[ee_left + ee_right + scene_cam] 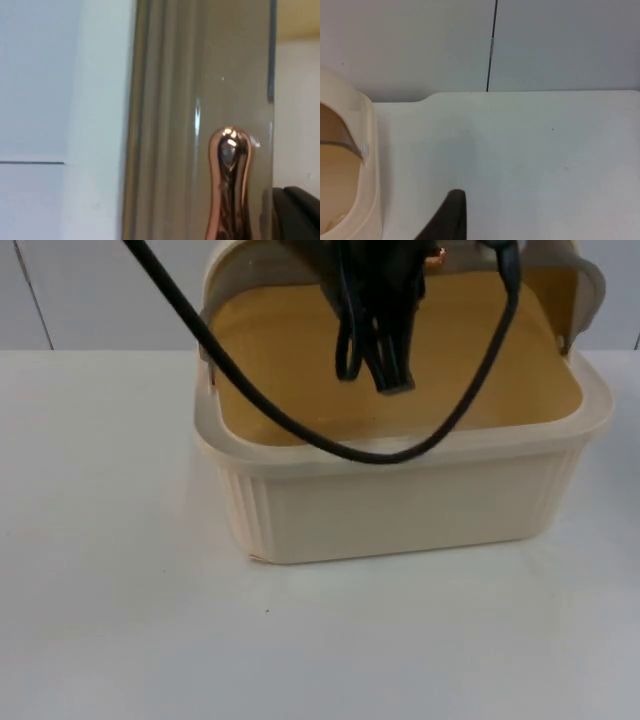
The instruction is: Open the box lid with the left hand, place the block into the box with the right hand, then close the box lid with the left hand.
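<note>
One cream box [400,500] sits before me — lid [400,370] under my left gripper [385,370], grip I cannot tell.

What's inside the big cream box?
The box stands open, and a yellowish floor shows inside with no block on it. The left claw and its cable hang over the middle, hiding part of the floor.
</note>
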Controlling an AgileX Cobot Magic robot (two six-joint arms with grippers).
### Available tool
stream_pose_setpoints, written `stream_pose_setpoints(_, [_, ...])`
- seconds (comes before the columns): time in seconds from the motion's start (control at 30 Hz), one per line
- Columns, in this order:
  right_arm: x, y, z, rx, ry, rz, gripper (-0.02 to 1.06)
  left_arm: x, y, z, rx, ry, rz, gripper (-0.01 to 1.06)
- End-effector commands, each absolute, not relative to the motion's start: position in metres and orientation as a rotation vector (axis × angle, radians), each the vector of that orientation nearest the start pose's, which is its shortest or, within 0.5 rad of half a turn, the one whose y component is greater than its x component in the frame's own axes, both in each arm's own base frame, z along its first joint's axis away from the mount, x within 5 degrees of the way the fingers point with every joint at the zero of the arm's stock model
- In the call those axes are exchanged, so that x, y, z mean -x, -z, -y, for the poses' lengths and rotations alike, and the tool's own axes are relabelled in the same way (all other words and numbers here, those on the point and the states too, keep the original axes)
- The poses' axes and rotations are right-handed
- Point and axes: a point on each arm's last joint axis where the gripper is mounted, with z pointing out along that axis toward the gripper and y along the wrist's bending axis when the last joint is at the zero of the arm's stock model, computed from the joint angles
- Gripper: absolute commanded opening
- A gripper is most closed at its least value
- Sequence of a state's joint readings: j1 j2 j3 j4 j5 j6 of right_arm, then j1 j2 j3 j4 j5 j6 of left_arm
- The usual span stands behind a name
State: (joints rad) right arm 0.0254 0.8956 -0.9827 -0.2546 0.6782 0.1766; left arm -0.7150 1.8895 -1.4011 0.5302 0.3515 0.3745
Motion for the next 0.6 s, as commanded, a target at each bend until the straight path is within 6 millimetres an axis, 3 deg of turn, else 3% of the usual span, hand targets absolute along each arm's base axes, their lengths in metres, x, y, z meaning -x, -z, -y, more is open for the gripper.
stream_pose_setpoints(0.0, [-0.176, -0.394, 0.010, -0.042, 0.168, -2.035, 1.05, -0.340, -0.250, 0.269, -1.572, -0.258, -1.655, 0.00])
stream_pose_setpoints(0.37, [-0.176, -0.394, 0.010, -0.042, 0.168, -2.035, 1.05, -0.353, -0.254, 0.256, -1.518, -0.238, -1.669, 0.00])
stream_pose_setpoints(0.57, [-0.176, -0.394, 0.010, -0.043, 0.166, -2.037, 1.05, -0.346, -0.255, 0.257, -1.473, -0.154, -1.771, 0.00])
